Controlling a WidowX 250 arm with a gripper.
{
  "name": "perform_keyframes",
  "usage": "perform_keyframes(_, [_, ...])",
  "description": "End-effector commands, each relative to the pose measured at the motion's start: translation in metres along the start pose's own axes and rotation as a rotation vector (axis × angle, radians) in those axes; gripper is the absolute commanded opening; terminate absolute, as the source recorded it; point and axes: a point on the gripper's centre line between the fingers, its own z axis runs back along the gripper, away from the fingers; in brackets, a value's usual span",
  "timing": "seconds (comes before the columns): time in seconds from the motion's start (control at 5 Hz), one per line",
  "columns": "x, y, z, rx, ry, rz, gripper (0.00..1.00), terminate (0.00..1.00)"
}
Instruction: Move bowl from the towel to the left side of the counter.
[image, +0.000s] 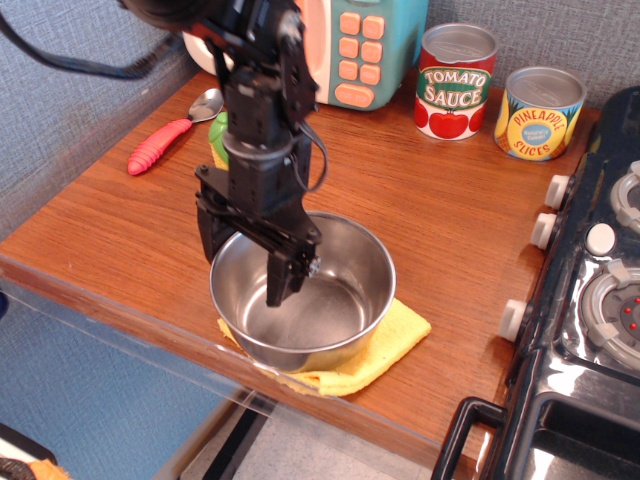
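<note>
The shiny steel bowl (310, 300) sits on the yellow towel (395, 340) near the front edge of the reddish-brown counter (420, 200). My black gripper (243, 268) is open and straddles the bowl's left rim. One finger (282, 275) reaches down inside the bowl, the other (207, 240) stands outside its left wall. The jaws have not closed on the rim. The towel is mostly hidden under the bowl; only its right and front edges show.
A red-handled spoon (160, 142) lies at the back left. A toy microwave (345, 45) stands at the back, with a tomato sauce can (455, 80) and pineapple can (538, 112) to its right. The black stove (590, 300) borders the right side.
</note>
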Motion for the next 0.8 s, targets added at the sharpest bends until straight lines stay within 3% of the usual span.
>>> perform_keyframes(0.0, [-0.001,0.004,0.006,0.003,-0.067,0.018,0.00,0.00])
perform_keyframes(0.6, [-0.001,0.006,0.025,-0.035,-0.151,0.019,0.00,0.00])
